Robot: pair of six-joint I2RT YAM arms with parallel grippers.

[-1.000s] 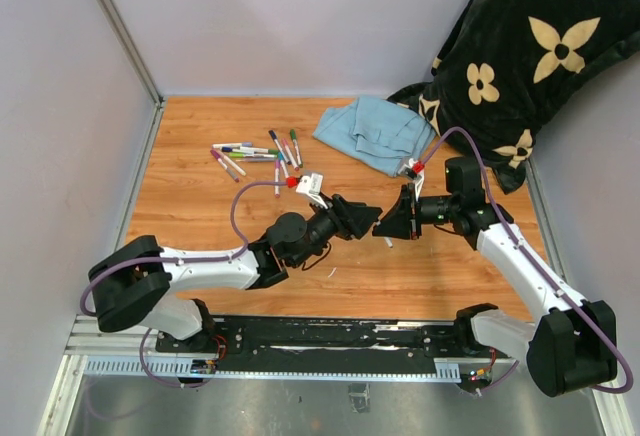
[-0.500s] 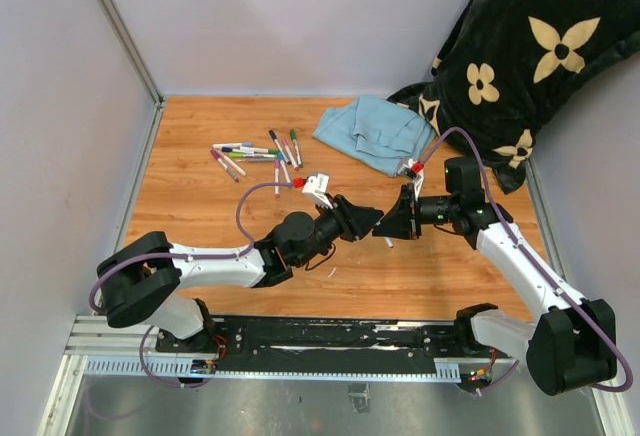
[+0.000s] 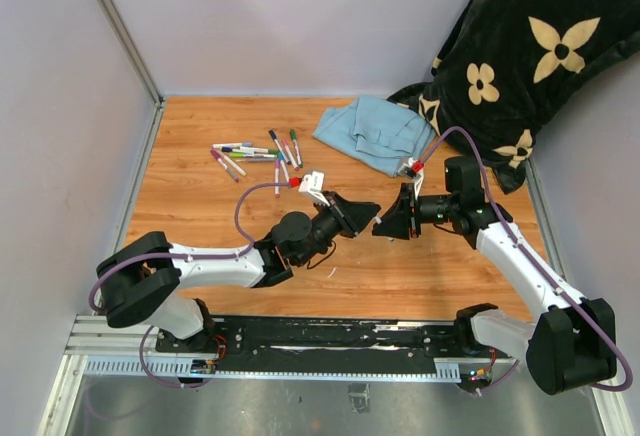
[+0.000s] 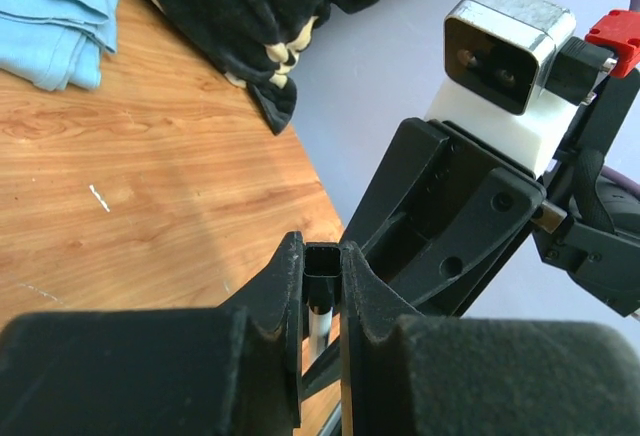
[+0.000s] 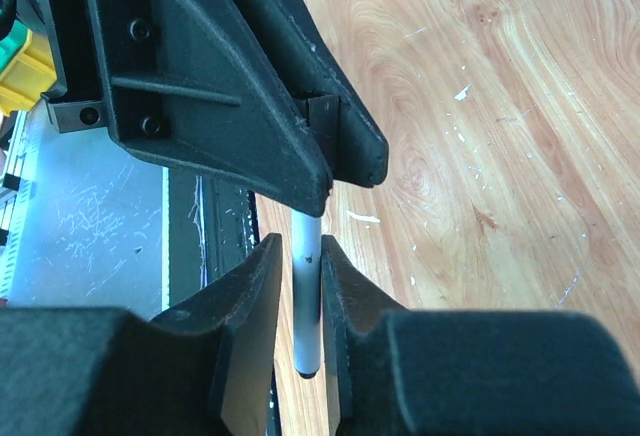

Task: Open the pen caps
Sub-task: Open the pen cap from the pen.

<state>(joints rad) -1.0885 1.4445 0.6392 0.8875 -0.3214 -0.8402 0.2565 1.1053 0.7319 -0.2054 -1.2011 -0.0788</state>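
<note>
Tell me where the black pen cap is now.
In the left wrist view's centre, the black pen cap is pinched by the left gripper, facing the right gripper.

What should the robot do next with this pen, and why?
Probably squeeze the right gripper tighter on the white barrel: a thin gap seems to show beside it. The left gripper pinches the black cap, so once both ends are held firmly, pulling apart could pop the cap off.

We log the left gripper (image 3: 370,208) staying roughly in place; its jaws, wide apart before, now pinch the black cap (image 4: 321,264) of the marker (image 5: 308,306).
</note>
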